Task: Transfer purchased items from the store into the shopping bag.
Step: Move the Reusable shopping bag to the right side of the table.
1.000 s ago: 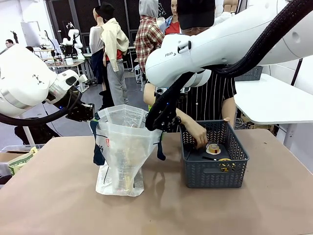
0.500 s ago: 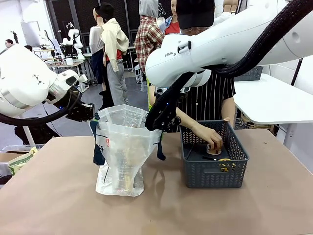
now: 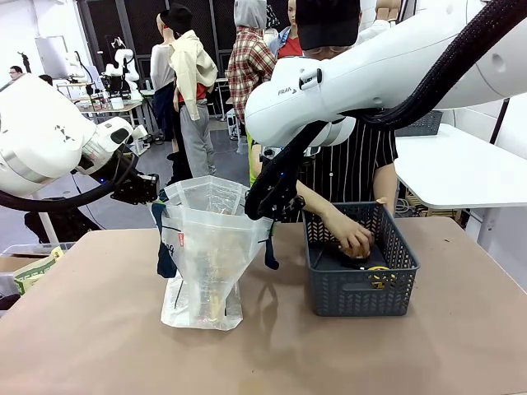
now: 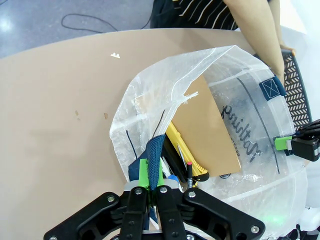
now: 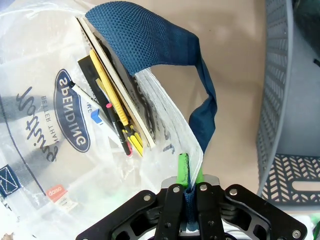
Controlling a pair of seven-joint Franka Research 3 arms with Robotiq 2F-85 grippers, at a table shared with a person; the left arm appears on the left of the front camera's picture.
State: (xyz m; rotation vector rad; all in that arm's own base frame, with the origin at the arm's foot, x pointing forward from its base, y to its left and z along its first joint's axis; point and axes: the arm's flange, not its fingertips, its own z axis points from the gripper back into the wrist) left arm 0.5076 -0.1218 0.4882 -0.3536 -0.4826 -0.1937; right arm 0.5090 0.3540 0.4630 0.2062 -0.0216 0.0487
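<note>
The translucent white shopping bag [image 3: 206,247] stands open on the table, held up by both arms. My left gripper [image 3: 155,191] [image 4: 152,176] is shut on the bag's left rim and navy strap. My right gripper [image 3: 263,212] [image 5: 190,182] is shut on the right navy strap [image 5: 150,40]. Inside the bag lie a flat brown package [image 4: 210,125] and yellow items [image 5: 112,95]. The dark grey basket [image 3: 358,295] stands to the right of the bag. A person's hand [image 3: 352,239] reaches into it and covers the round item. A yellow and black item [image 3: 379,278] lies in the basket's front.
The brown table [image 3: 99,346] has free room in front and to the left of the bag. The basket's mesh wall [image 5: 285,100] is close beside my right gripper. A white side table [image 3: 461,169] stands at the right.
The person's hand has moved to the right inside the basket and come down over the round item. Both arms and the bag have stayed still.
</note>
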